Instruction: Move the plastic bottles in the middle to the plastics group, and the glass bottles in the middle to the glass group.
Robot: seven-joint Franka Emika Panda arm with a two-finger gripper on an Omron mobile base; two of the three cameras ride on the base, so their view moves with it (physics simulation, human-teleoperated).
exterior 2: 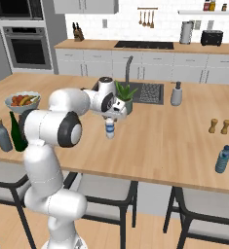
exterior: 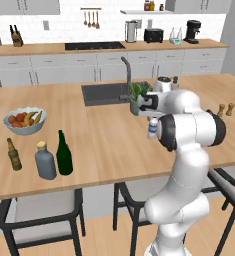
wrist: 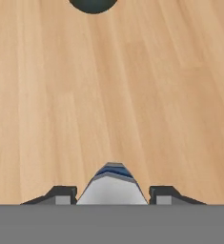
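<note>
My gripper [exterior 2: 110,119] points down over the middle of the wooden counter and is shut on the top of the plastic bottle [exterior 2: 109,130], a small clear one with a blue label. In the hand view the bottle's top [wrist: 112,183] sits tight between the two fingertips [wrist: 66,195]. From the left base view the bottle [exterior: 152,129] hangs just under the hand [exterior: 152,119]; whether it rests on the counter I cannot tell. The squat grey-blue glass bottle [exterior: 45,161] and the green wine bottle [exterior: 64,154] stand at the near left edge, beside a brown beer bottle [exterior: 14,155].
A blue plastic bottle [exterior 2: 223,159] stands at the counter's near right. A potted plant [exterior 2: 124,95] and the sink [exterior: 104,92] lie just behind the hand. A fruit bowl [exterior: 25,120], a pump dispenser [exterior 2: 176,95] and two shakers [exterior 2: 219,125] are also on the counter.
</note>
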